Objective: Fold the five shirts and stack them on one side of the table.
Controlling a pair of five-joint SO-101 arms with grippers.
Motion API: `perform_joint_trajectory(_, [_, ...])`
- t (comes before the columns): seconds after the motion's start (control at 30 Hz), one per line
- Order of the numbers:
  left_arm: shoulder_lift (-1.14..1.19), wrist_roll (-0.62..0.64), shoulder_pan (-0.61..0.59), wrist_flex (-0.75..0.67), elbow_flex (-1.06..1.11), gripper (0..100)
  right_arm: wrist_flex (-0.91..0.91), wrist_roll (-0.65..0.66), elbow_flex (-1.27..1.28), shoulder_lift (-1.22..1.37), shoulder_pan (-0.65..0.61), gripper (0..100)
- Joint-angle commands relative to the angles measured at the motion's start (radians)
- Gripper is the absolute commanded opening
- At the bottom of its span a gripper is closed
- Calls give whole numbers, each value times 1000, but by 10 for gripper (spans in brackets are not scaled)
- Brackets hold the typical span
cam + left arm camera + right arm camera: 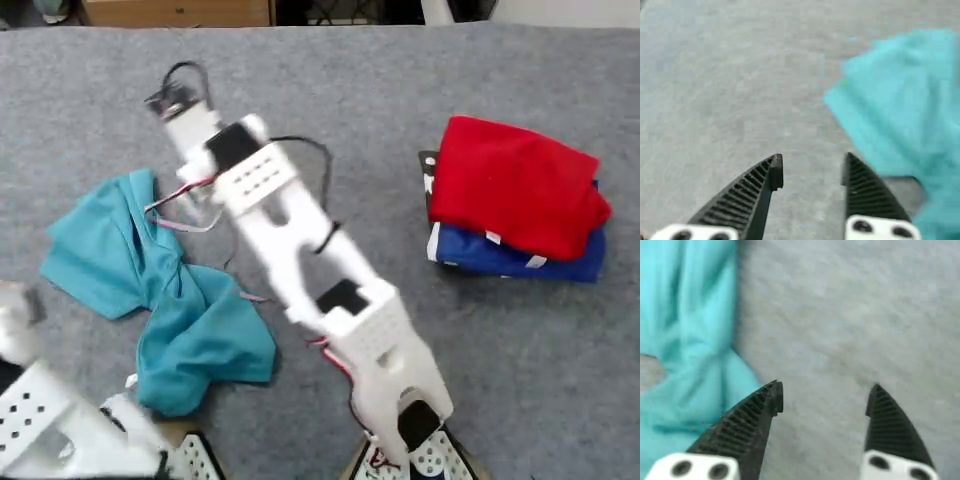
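Observation:
A crumpled teal shirt [160, 285] lies on the left part of the grey table cover [400, 90]. At the right, a folded red shirt [515, 185] rests on a folded blue shirt [510, 258], with a dark edge [428, 170] of another under them. My right arm [300, 250] stretches from the front edge to the teal shirt's far end. Its gripper [826, 386] is open above the cover, with the teal shirt [685, 340] beside one finger. My left gripper [812, 159] is open too, holding nothing, close to the teal shirt's [900, 105] edge.
My left arm [50, 410] sits at the front left corner. Loose cables [180, 222] hang from the right arm over the teal shirt. A wooden piece of furniture [175, 10] stands past the table's far edge. Bare cover lies between the teal shirt and the stack.

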Motion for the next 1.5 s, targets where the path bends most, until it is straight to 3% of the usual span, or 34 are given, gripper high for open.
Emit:
perform_joint_trajectory(0.0, [8, 14, -193, -193, 116, 112, -12, -25, -139, 62, -87, 304])
perform_joint_trajectory(0.23, [2, 14, -400, -353, 303, 105, -14, -21, -400, 305, -204, 304])
perform_joint_trajectory(0.4, [0, 14, -424, -351, 349, 105, -12, 40, -547, 476, -259, 299])
perform_joint_trajectory(0.47, [0, 14, -424, -351, 351, 105, -11, 38, -584, 532, -259, 243])
perform_joint_trajectory(0.6, [0, 14, -415, -356, 344, 105, -9, 46, -664, 595, -201, 6])
perform_joint_trajectory(0.67, [0, 12, -394, -356, 349, 105, 20, 34, -690, 602, -149, 43])
perform_joint_trajectory(0.8, [8, 12, -352, -351, 358, 105, 104, 28, -731, 601, -29, 15])
perform_joint_trajectory(0.93, [9, 12, -268, -350, 378, 105, 124, 23, -717, 570, 124, 13])
perform_joint_trajectory(1.1, [9, -61, -76, -344, 424, 105, 124, -58, -564, 458, 296, 13])
perform_joint_trajectory(1.27, [11, -55, 143, -298, 423, 106, 124, -181, -140, 252, 428, 13])
perform_joint_trajectory(1.47, [12, 74, 450, -295, 421, 106, 123, -207, 392, -22, 522, 14])
